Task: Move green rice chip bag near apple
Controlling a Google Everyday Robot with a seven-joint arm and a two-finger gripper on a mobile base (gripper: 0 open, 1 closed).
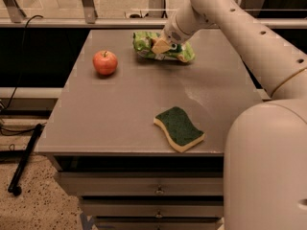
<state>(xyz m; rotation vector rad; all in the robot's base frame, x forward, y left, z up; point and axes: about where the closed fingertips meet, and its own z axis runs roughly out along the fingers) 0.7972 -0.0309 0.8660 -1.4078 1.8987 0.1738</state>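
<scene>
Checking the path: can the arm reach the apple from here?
Probably yes. The gripper, gripping the bag at the far side of the table, has only bare surface between it and the apple; the sponge lies well clear.

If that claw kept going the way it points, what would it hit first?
The gripper points down and left and is on the bag, so it would press that into the table. The apple sits further left, probably off that line, though depth is unclear.
</scene>
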